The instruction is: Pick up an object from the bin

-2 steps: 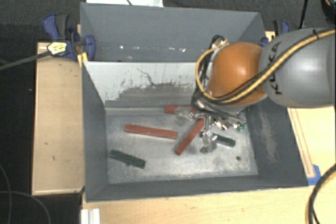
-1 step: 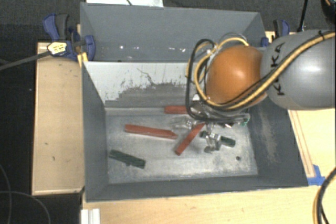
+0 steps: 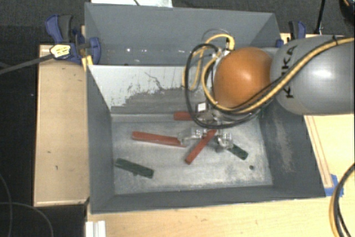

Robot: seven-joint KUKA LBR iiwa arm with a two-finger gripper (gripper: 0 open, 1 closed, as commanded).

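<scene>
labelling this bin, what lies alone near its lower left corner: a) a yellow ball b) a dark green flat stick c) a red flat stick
b: the dark green flat stick lies alone there, while the long red flat stick lies nearer the gripper.

We read one marking: black capital lettering [image 3: 285, 72] running up the side of the arm's grey link [image 3: 319, 83], just right of the orange cover [image 3: 241, 77]. It spells KUKA, with a yellow-and-black cable [image 3: 277, 90] crossing part of the word.
</scene>
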